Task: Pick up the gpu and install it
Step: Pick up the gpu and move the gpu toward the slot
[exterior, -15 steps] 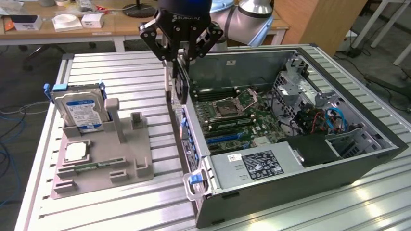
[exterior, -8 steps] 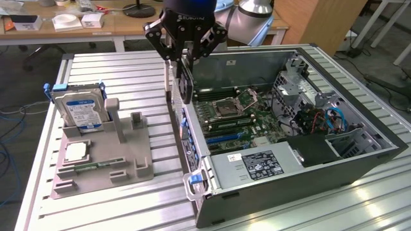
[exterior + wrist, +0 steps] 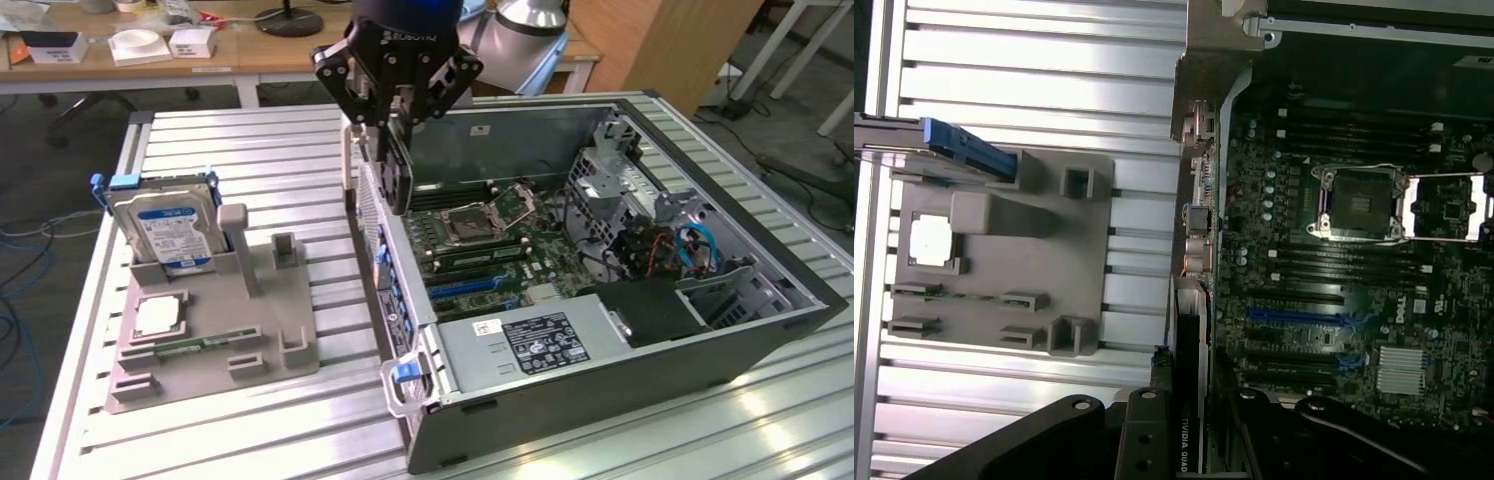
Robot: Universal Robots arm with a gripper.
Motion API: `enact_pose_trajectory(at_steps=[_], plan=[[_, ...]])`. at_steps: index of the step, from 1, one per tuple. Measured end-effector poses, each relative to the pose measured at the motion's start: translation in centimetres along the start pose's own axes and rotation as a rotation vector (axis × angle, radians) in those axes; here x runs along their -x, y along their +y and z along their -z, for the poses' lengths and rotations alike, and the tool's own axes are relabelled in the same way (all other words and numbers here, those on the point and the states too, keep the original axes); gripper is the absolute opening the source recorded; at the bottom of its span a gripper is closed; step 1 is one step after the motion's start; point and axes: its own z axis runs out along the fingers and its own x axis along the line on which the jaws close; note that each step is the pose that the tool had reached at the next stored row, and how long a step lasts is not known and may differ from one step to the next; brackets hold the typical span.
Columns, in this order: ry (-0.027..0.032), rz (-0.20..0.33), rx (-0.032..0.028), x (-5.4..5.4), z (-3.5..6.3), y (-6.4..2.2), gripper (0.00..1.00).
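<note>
Exterior view: the open computer case (image 3: 747,335) holds a motherboard (image 3: 497,250) and a power supply (image 3: 527,340). The gray holder (image 3: 274,335) on the surface (image 3: 267,140) carries a hard drive (image 3: 163,228). The end effector (image 3: 396,160) is clenched on the gpu (image 3: 399,200), which stands upright over the case's wall on the exterior view's left.

Wrist view: the gpu (image 3: 1189,340) is seen edge-on at the motherboard's (image 3: 1304,300) border.

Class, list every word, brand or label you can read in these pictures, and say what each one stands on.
"ROBOTIQ": on the gripper.
"NVIDIA QUAD", cut off at the picture's edge: on the gpu.
"DELL": on the motherboard.
Too small to read: hard drive label, power supply label.
</note>
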Motion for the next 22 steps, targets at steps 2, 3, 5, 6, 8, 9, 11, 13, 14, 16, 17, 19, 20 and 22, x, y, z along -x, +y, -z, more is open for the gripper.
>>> enact_pose_trajectory(at_steps=[2, 3, 5, 6, 8, 9, 11, 13, 14, 16, 17, 19, 20, 22], plan=[[0.0, 0.0, 0.0, 0.2, 0.01, -0.01, 0.26], [0.0001, 0.0, 0.0, 0.3, 0.01, -0.02, 0.26], [0.0001, 0.0, 0.0, 0.6, 0.02, -0.03, 0.26], [0.0001, 0.0, -0.0001, 0.8, 0.03, -0.05, 0.26], [0.0, 0.0, 0.0, 1.1, 0.04, -0.06, 0.26], [0.0, 0.0, 0.0, 1.2, 0.04, -0.07, 0.26], [0.0, 0.0, 0.0, 1.4, 0.05, -0.08, 0.26], [0.0, 0.0, 0.0, 1.6, 0.06, -0.1, 0.26], [0.0001, 0.0, 0.0, 1.7, 0.07, -0.1, 0.26], [0.0001, 0.0, 0.0, 2.1, 0.08, -0.13, 0.26], [0.0, 0.0, 0.0, 2.2, 0.08, -0.14, 0.26], [0.0001, 0.0, 0.0, 2.5, 0.09, -0.15, 0.26], [0.0001, 0.0, -0.0001, 2.6, 0.1, -0.16, 0.26], [0.0, 0.0, 0.0, 2.8, 0.1, -0.17, 0.26]])
